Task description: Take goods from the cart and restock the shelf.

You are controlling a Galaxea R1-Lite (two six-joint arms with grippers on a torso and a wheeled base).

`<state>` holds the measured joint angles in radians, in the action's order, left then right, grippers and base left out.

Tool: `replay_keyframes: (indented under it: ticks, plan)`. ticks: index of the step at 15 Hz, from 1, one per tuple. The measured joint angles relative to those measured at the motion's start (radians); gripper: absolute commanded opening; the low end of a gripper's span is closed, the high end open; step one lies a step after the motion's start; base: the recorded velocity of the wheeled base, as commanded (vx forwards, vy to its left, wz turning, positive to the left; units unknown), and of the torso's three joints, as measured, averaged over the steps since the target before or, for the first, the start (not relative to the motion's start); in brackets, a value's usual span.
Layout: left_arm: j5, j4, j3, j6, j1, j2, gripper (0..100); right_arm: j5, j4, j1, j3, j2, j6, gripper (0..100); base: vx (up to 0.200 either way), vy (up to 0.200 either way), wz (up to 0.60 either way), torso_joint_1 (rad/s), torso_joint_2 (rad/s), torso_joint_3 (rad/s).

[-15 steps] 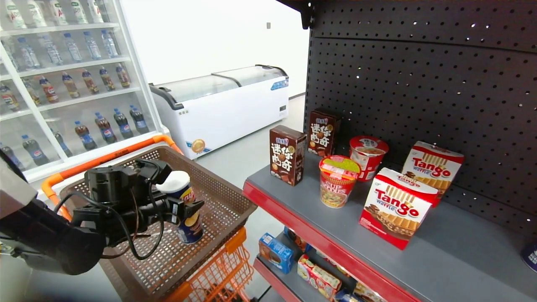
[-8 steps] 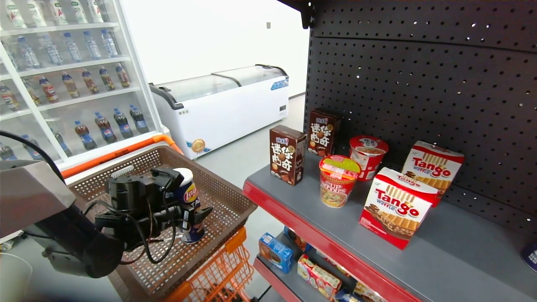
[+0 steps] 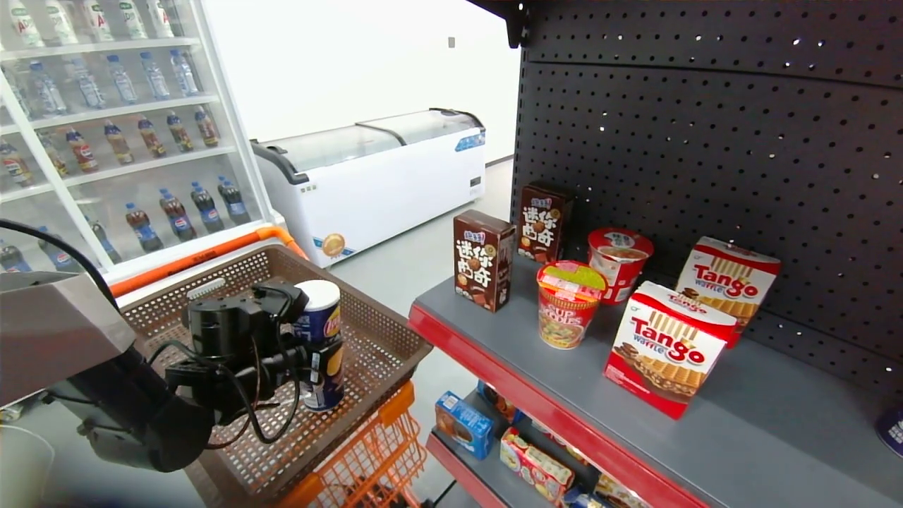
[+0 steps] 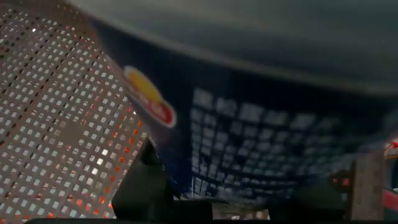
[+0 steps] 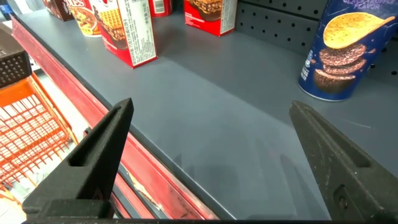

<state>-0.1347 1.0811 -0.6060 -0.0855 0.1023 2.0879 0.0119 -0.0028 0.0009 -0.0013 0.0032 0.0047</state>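
A blue chips can point(image 3: 322, 319) with a white lid stands upright in the brown basket point(image 3: 381, 321) of the orange cart. My left gripper point(image 3: 321, 353) is shut on it at mid-height. Up close in the left wrist view, the chips can point(image 4: 249, 112) hangs over the basket's mesh floor. My right gripper point(image 5: 211, 155) is open with nothing between its fingers, above the front of the grey shelf point(image 5: 211, 93). A second blue chips can point(image 5: 339, 53) stands on that shelf near the pegboard, and shows at the head view's right edge as a blue can point(image 3: 892, 430).
On the shelf point(image 3: 508, 339) stand two brown chocolate boxes point(image 3: 483, 259), two cup noodles point(image 3: 568, 303) and two red wafer boxes point(image 3: 667, 349). The shelf's right part is bare. Lower shelves hold more packs point(image 3: 462, 423). A drinks fridge and a chest freezer stand behind.
The chips can went from tilted to upright in the basket. My left arm shifted right and down, and its fingers now sit closer around the can.
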Motion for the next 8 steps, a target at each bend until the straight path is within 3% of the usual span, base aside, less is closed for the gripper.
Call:
replay_keyframes:
  ticks: [2,4,8]
  plan:
    - [0.012,-0.045,0.000,0.033,0.001,-0.069,0,0.000,0.000,0.000,0.000,0.000,0.000,100,0.000,0.000,0.00,0.000,0.00,0.000]
    - [0.020,-0.158,-0.004,0.057,-0.004,-0.163,0,0.000,0.000,0.000,0.000,0.000,0.000,100,0.000,0.000,0.00,0.000,0.00,0.000]
    - [0.022,-0.476,-0.032,0.136,-0.012,-0.438,0,0.000,0.000,0.000,0.000,0.000,0.000,100,0.000,0.000,0.00,0.000,0.00,0.000]
